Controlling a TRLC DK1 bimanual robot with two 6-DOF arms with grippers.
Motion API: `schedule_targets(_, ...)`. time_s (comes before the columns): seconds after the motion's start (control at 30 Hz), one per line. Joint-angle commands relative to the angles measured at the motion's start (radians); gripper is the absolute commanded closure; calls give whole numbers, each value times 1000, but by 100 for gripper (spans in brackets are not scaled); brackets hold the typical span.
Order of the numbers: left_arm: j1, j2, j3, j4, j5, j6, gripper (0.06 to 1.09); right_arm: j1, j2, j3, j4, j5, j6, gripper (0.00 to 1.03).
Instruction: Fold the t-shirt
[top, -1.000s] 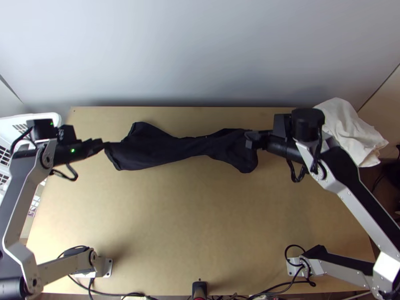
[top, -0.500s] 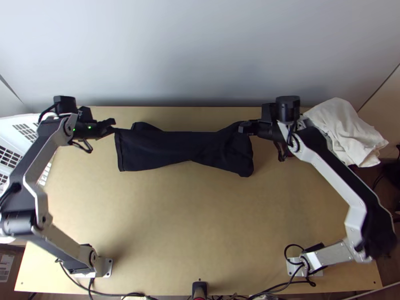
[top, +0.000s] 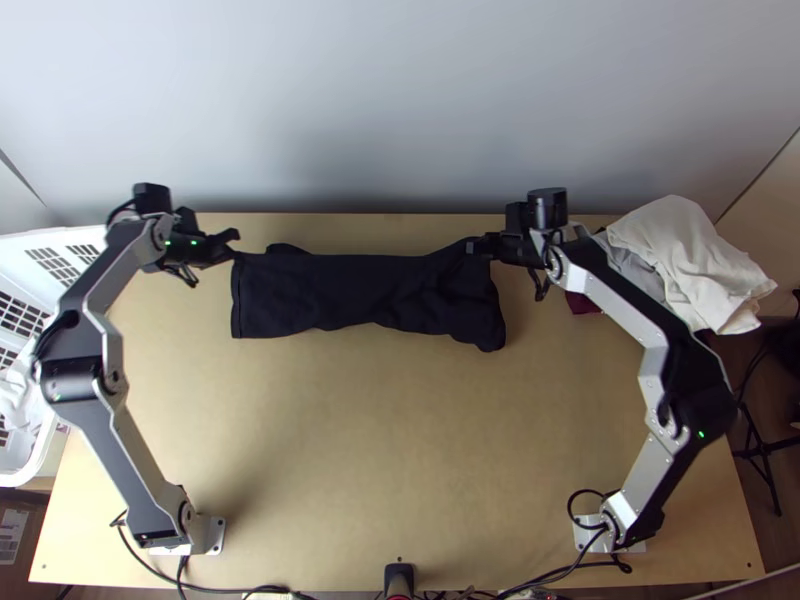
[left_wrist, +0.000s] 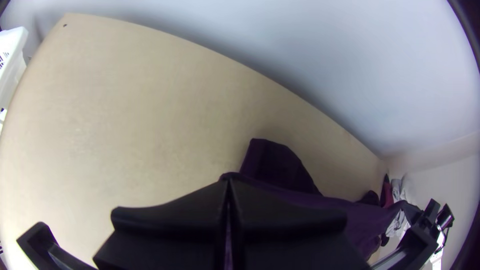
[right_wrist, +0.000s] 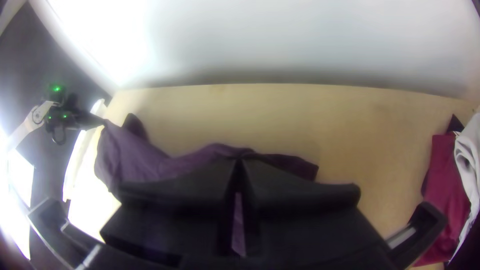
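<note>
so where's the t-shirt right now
In the top view, the dark t-shirt stretches across the far half of the table, near its back edge, between the left gripper and the right gripper.

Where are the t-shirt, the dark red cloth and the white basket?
T-shirt (top: 350, 290): top view, middle of its long dark span.
Dark red cloth (right_wrist: 447, 180): right wrist view, middle of its exposed part.
White basket (top: 50, 262): top view, on its slotted wall.
</note>
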Motion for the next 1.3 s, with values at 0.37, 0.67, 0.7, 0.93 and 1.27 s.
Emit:
schedule_targets(0.37,-107,142,96,-4,-30,-8,105,44,190,33,10,3,-47,100)
schedule_targets(0.67,-21,16,130,-90,-33,10,18,10,35,-1,-51,4,-56,3)
schedule_targets(0.7,-4,1,130,-92,-33,10,15,4,10,-3,-65,4,-56,3)
schedule_targets(0.93,79,-89,24,-167,-16,81,13,-22,-235,-139,-91,4,-19,3)
schedule_targets(1.27,94,-145,-201,-73,224,91,13,1,-405,-220,-174,4,4,3)
